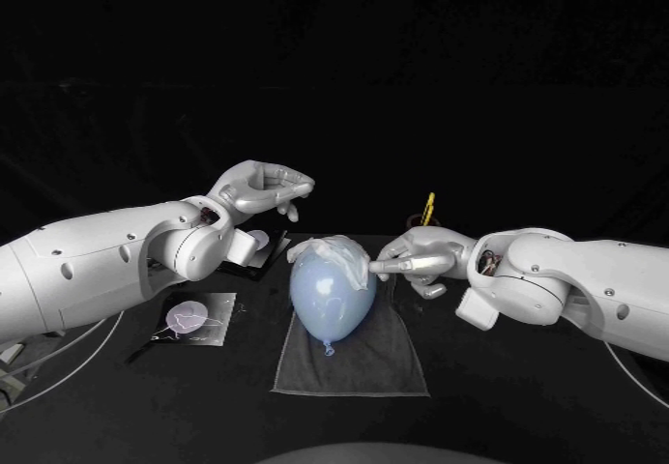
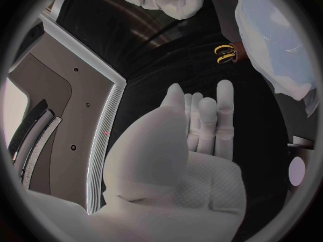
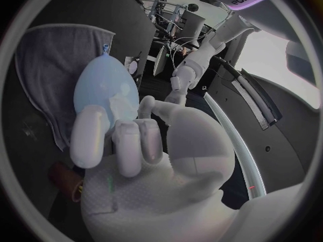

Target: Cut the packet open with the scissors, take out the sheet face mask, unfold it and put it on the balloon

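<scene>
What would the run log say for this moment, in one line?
right hand: touches sheet mask draped on balloon | left hand: raised, empty | packet: lying aside | scissors: beyond right hand

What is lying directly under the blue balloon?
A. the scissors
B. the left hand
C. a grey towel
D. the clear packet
C: the balloon lies along the middle of the grey towel, whose cloth shows on both sides of it.
</scene>
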Action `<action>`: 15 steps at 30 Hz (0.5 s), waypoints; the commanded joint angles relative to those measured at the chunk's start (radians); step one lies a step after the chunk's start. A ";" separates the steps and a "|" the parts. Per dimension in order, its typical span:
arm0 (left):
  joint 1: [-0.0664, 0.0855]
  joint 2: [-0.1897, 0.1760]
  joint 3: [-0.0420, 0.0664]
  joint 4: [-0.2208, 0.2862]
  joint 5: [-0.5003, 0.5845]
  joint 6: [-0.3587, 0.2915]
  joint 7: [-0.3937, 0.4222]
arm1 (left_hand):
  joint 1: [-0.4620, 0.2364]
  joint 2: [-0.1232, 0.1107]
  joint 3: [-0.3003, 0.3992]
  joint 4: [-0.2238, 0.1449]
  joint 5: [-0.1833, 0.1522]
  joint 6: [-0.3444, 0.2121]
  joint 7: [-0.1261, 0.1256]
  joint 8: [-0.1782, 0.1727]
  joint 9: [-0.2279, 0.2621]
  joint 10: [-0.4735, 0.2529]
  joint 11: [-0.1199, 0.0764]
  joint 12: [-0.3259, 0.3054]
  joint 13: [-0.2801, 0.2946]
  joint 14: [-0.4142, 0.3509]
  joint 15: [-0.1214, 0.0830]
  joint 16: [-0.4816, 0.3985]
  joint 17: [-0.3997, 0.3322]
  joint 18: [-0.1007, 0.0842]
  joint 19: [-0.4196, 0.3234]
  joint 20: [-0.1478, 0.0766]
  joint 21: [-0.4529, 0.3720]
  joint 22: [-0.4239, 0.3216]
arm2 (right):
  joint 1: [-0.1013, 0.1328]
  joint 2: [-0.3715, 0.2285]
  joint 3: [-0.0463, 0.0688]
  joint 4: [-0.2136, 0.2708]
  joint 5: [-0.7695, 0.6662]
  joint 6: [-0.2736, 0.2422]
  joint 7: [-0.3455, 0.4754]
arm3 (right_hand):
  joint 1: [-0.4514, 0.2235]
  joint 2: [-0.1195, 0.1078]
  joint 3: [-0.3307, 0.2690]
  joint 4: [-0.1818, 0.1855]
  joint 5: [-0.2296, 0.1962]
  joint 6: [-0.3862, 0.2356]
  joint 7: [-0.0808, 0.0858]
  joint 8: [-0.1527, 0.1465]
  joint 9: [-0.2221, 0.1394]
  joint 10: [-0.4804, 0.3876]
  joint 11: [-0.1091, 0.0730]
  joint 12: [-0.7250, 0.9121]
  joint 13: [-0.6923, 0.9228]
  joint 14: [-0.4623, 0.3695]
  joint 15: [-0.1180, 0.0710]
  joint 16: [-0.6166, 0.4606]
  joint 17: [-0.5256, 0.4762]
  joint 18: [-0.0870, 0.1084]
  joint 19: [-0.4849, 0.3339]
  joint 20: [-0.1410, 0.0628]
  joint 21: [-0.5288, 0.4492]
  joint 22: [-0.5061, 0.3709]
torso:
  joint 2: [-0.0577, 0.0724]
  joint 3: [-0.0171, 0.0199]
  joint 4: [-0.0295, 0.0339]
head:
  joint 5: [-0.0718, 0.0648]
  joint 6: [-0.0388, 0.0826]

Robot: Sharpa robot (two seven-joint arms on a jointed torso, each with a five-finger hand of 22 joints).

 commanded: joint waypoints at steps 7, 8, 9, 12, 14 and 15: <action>0.000 0.005 0.001 0.010 -0.025 0.021 0.029 | 0.008 -0.002 0.009 -0.002 -0.001 -0.005 -0.001 -0.005 -0.001 -0.003 0.000 -0.003 -0.001 -0.017 -0.002 -0.010 -0.018 0.012 -0.008 -0.002 -0.001 -0.003 | -0.023 -0.047 0.000 0.025 -0.398 -0.312 0.251 | 0.179 -0.071 -0.037 -0.099 -0.062 0.028 0.079 -0.305 -0.258 0.062 0.072 -0.022 0.200 0.104 0.061 0.004 0.264 0.019 0.003 0.059 -0.037 0.157 | 0.002 0.0007 -0.0010 | 0.002 -0.007; 0.000 0.005 0.001 0.011 -0.027 0.021 0.030 | 0.009 -0.003 0.010 -0.002 -0.001 -0.004 -0.001 -0.005 0.000 -0.002 -0.001 -0.003 -0.001 -0.019 -0.002 -0.012 -0.020 0.012 -0.009 -0.002 -0.001 -0.003 | -0.027 -0.049 0.000 0.027 -0.449 -0.337 0.257 | 0.196 -0.075 -0.048 -0.106 -0.066 0.041 0.092 -0.349 -0.302 0.061 0.087 -0.022 0.199 0.104 0.071 0.004 0.264 0.019 0.002 0.068 -0.038 0.158 | 0.002 0.0009 -0.0007 | 0.001 -0.009; 0.000 0.006 0.001 0.012 -0.028 0.021 0.030 | 0.009 -0.003 0.010 -0.002 -0.001 -0.004 -0.001 -0.005 0.000 -0.002 -0.001 -0.003 -0.001 -0.019 -0.002 -0.012 -0.020 0.012 -0.009 -0.002 -0.001 -0.003 | -0.032 -0.050 0.000 0.027 -0.489 -0.357 0.260 | 0.200 -0.079 -0.050 -0.109 -0.066 0.043 0.092 -0.357 -0.310 0.061 0.084 -0.022 0.199 0.104 0.072 0.004 0.264 0.019 0.001 0.070 -0.039 0.158 | 0.002 0.0008 -0.0006 | 0.000 -0.010; 0.000 0.007 0.001 0.013 -0.035 0.022 0.031 | 0.009 -0.003 0.010 -0.002 -0.001 -0.004 -0.001 -0.005 0.000 -0.002 -0.001 -0.003 -0.001 -0.019 -0.002 -0.012 -0.020 0.012 -0.009 -0.002 -0.001 -0.003 | -0.048 -0.050 0.000 0.023 -0.609 -0.422 0.260 | 0.214 -0.087 -0.061 -0.114 -0.069 0.055 0.101 -0.408 -0.360 0.060 0.091 -0.022 0.198 0.104 0.079 0.004 0.264 0.021 -0.001 0.077 -0.045 0.157 | 0.002 0.0010 0.0006 | 0.000 -0.012; 0.000 0.008 0.001 0.014 -0.045 0.023 0.032 | 0.009 -0.003 0.010 -0.002 -0.001 -0.004 -0.001 -0.005 0.000 -0.002 -0.001 -0.003 -0.001 -0.019 -0.002 -0.012 -0.020 0.012 -0.009 -0.002 -0.001 -0.003 | -0.064 -0.047 0.000 0.014 -0.688 -0.469 0.255 | 0.220 -0.092 -0.065 -0.118 -0.070 0.068 0.104 -0.428 -0.384 0.059 0.092 -0.024 0.197 0.104 0.081 0.004 0.264 0.022 -0.003 0.080 -0.051 0.156 | 0.002 0.0007 0.0016 | 0.001 -0.014; 0.000 0.009 0.001 0.015 -0.050 0.023 0.033 | 0.010 -0.003 0.010 -0.003 -0.001 -0.003 -0.001 -0.005 0.000 -0.001 -0.001 -0.003 -0.001 -0.019 -0.002 -0.013 -0.020 0.012 -0.009 -0.002 -0.002 -0.003 | -0.072 -0.045 0.000 0.009 -0.723 -0.490 0.252 | 0.223 -0.096 -0.067 -0.120 -0.070 0.069 0.103 -0.439 -0.395 0.058 0.093 -0.026 0.195 0.104 0.081 0.004 0.264 0.023 -0.005 0.081 -0.057 0.155 | 0.002 0.0002 0.0015 | -0.002 -0.016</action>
